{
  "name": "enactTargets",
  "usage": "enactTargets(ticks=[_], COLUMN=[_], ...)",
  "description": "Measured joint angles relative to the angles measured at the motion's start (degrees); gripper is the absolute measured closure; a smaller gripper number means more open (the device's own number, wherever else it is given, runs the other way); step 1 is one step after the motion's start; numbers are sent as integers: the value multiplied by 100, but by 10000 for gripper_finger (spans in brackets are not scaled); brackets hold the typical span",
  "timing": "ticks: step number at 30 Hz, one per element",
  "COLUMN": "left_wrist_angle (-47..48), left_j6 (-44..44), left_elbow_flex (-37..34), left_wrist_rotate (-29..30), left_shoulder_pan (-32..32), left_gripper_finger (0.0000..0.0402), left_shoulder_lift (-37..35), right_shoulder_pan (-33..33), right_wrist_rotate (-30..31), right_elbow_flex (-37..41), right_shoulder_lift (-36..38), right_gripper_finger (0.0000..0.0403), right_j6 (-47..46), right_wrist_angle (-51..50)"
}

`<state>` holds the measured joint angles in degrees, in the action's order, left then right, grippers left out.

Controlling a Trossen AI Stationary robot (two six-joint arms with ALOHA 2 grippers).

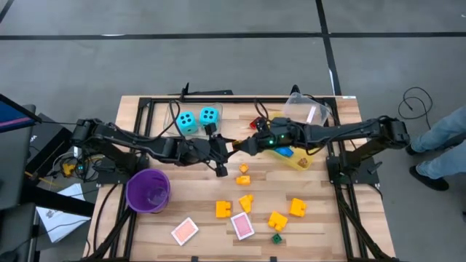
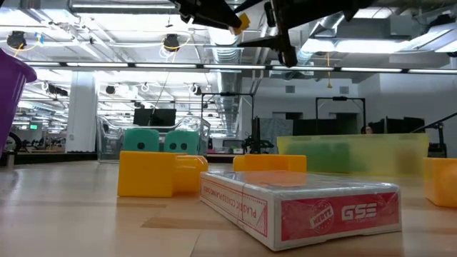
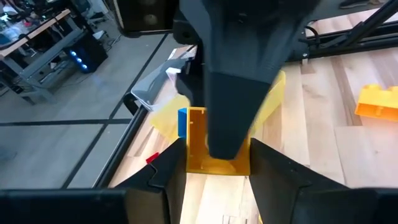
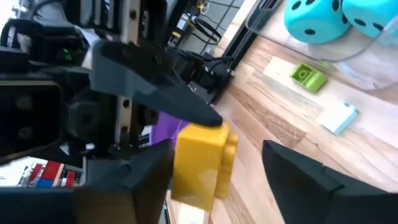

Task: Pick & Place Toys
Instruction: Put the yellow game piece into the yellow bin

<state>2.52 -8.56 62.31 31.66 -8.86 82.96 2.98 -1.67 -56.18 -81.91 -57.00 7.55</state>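
A yellow brick (image 4: pixel 200 158) hangs in the air above the middle of the table, with my left gripper (image 3: pixel 217 157) shut on it. My right gripper (image 4: pixel 217 152) comes in from the table's right and meets it tip to tip (image 1: pixel 242 144). It is open, with one finger on either side of the same brick, and its far finger stands clear of the brick. Whether its other finger (image 3: pixel 233 106), close against the brick, touches it I cannot tell. Other toys lie on the table: two cyan dice (image 1: pixel 196 119), pink cards (image 1: pixel 242 225) and several yellow and orange bricks (image 1: pixel 277 220). My left gripper pinches the yellow brick by two opposite faces (image 3: pixel 193 146) between its two fingers. The fingers come nearly level from the table's left. The brick is lifted clear, high above the table (image 2: pixel 243 21).
A purple cup (image 1: pixel 148 191) stands at the near left. A yellow bin (image 1: pixel 300 160) and a clear container (image 1: pixel 306 110) sit at the far right, under my right arm. A pink card box (image 2: pixel 307 207) lies close to the low camera.
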Motion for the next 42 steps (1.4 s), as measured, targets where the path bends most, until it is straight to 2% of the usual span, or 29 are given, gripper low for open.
enactTargets(ticks=[3, 9, 14, 20, 29, 33, 42], left_wrist_angle=[9, 25, 9, -7, 106, 359, 662], left_j6=[7, 155, 237, 347, 321, 367, 777], left_elbow_flex=[0, -5, -5, -5, -5, -3, -201], left_wrist_rotate=[0, 68, 70, 74, 106, 174, 648], left_shoulder_pan=[0, 0, -4, -30, -92, -92, -83], left_gripper_finger=[262, 261, 250, 206, 167, 170, 192], left_shoulder_lift=[4, 13, 9, -31, -650, -1092, -1873], right_shoulder_pan=[0, 4, 7, 47, 245, 282, 94], right_wrist_rotate=[-2, 17, 14, 20, 34, 163, 1148], right_elbow_flex=[0, 0, 7, 7, 7, 13, 4], right_shoulder_lift=[0, 0, 0, 22, 22, 141, 851], right_gripper_finger=[201, 317, 313, 313, 313, 313, 313], right_j6=[-8, -40, 49, 192, 303, 498, 640], right_wrist_angle=[-74, -19, 59, -122, -731, -1580, -4198])
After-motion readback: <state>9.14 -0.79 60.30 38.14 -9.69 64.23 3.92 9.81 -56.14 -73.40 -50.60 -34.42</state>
